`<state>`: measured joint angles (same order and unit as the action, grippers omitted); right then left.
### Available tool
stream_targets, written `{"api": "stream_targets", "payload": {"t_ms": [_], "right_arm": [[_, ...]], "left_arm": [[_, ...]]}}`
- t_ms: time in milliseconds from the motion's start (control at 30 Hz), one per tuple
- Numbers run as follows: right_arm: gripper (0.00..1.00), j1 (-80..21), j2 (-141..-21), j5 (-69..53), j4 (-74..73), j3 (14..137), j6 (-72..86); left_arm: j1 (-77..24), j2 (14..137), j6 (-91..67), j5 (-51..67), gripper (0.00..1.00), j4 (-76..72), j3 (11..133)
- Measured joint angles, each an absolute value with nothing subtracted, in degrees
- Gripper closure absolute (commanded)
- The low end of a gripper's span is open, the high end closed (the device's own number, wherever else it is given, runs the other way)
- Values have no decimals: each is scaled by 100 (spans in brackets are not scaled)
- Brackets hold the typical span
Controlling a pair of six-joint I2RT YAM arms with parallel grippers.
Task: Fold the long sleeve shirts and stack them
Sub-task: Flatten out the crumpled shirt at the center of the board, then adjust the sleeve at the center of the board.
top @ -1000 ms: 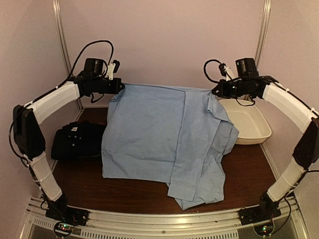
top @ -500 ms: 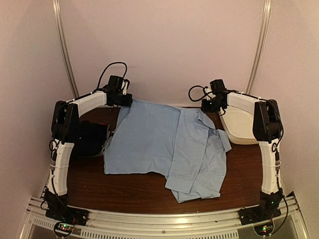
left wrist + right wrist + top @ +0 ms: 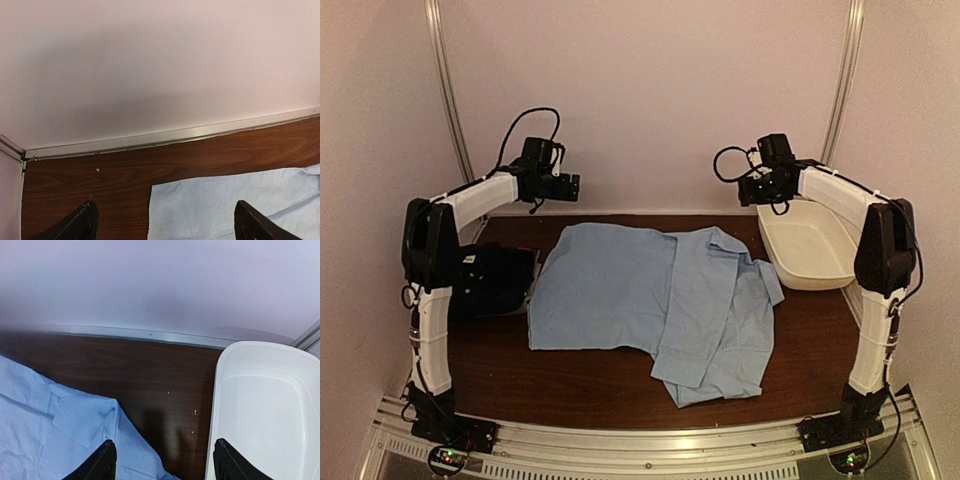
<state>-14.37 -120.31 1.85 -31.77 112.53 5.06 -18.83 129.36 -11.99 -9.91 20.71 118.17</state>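
Note:
The light blue long sleeve shirt [image 3: 640,295] lies spread on the brown table, its right side bunched in folds. The black long sleeve shirt [image 3: 488,280] sits folded at the left, partly behind the left arm. My left gripper [image 3: 571,187] hovers above the blue shirt's far left corner [image 3: 225,205], open and holding nothing [image 3: 167,227]. My right gripper [image 3: 748,190] hovers over the far right corner, also open and empty [image 3: 165,462], with the blue cloth [image 3: 55,430] under its left finger.
A white oval tub [image 3: 810,250] stands at the back right, close beside the right gripper; its rim [image 3: 215,410] lies under the right finger. The back wall and its metal strip [image 3: 165,140] are just beyond both grippers.
Both grippers opened and let go of the blue shirt's far edge. The shirt now lies flat on the table, and both grippers have lifted off it toward the back wall.

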Motion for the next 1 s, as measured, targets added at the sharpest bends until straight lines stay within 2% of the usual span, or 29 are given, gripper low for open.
{"api": "stream_targets", "payload": {"t_ms": [233,433,633,1000], "right_arm": [[37,-1997,-10512,-357,-2565,8868,473],[39,-2453,-10626,-1105,-2206,7891,582],[40,-2462,-11144,-1481,-1852,7771,755],[41,-2204,-12199,-1516,-1533,8628,967]], "left_arm": [[-1981,11054,-1710,62,3,1227,9430],[-2224,10101,-2211,921,3,-25,7328],[-2567,10138,-2331,1229,2,-368,6403],[-2825,10359,-2412,1339,3,-961,6189]]}}
